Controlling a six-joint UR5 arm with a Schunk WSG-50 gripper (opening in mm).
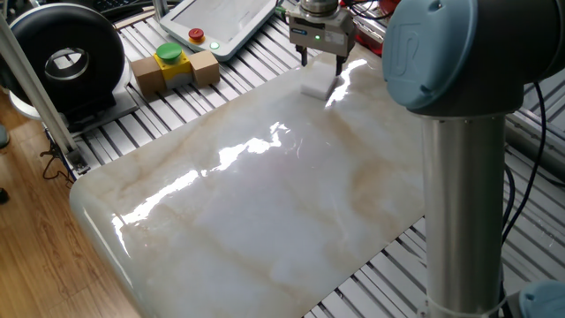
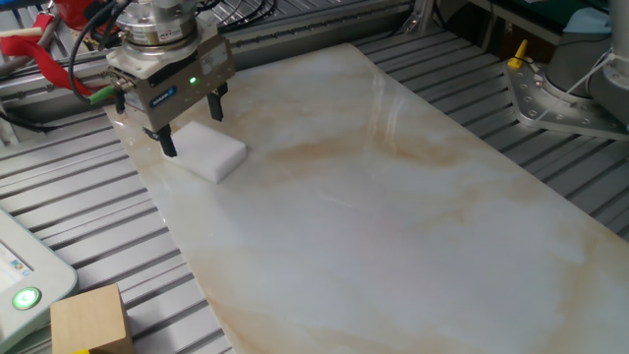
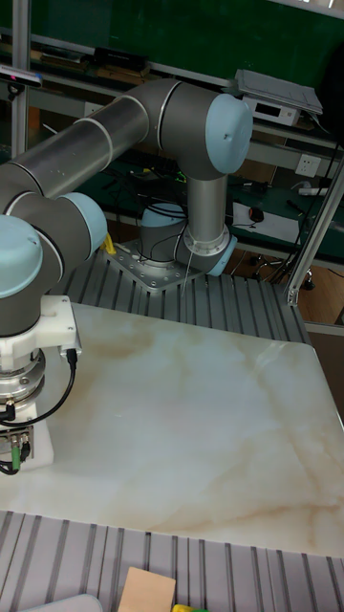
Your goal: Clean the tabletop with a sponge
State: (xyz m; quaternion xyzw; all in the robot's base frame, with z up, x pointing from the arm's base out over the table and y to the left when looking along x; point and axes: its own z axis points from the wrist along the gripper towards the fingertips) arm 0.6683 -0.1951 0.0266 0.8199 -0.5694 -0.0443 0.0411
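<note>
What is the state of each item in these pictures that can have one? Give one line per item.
tool: open, fingers either side of the sponge, green light on.
sponge: lying flat on the tabletop near a corner, not gripped.
tabletop: glossy, bare apart from the sponge.
cardboard boxes: on the slatted frame, off the slab.
pendant screen: lying flat on the frame.

No word, brand or number can be read in these pictures. The gripper (image 2: 189,123) carries a small dark label beside its green light, but the print on it is too small to make out.
</note>
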